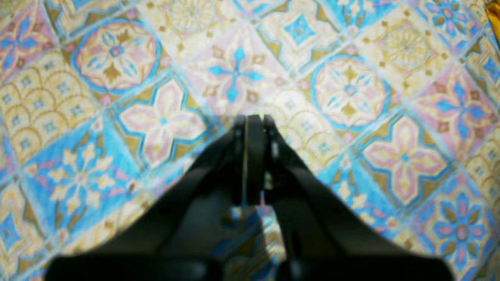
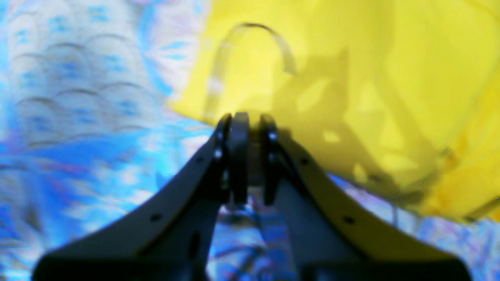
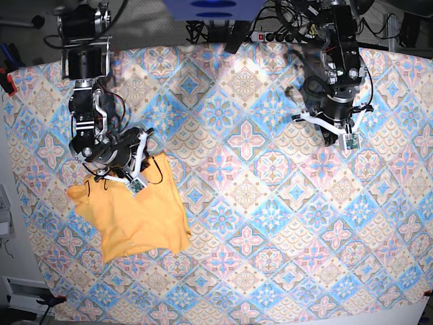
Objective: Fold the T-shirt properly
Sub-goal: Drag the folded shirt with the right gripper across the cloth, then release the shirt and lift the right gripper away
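The yellow-orange T-shirt lies mostly flat on the tile-patterned cloth at the base view's lower left, with thin black script near its top edge. My right gripper sits at the shirt's top edge. In the right wrist view the T-shirt fills the upper right, and the right gripper is closed to a narrow gap on the shirt's edge. The view is blurred. My left gripper hovers far off at the upper right, away from the shirt. In its wrist view the left gripper is shut and empty.
The blue-pink tile-patterned cloth covers the whole table and fills the left wrist view. Cables and a power strip lie beyond its far edge. A sliver of yellow-orange shows at the left wrist view's top right corner.
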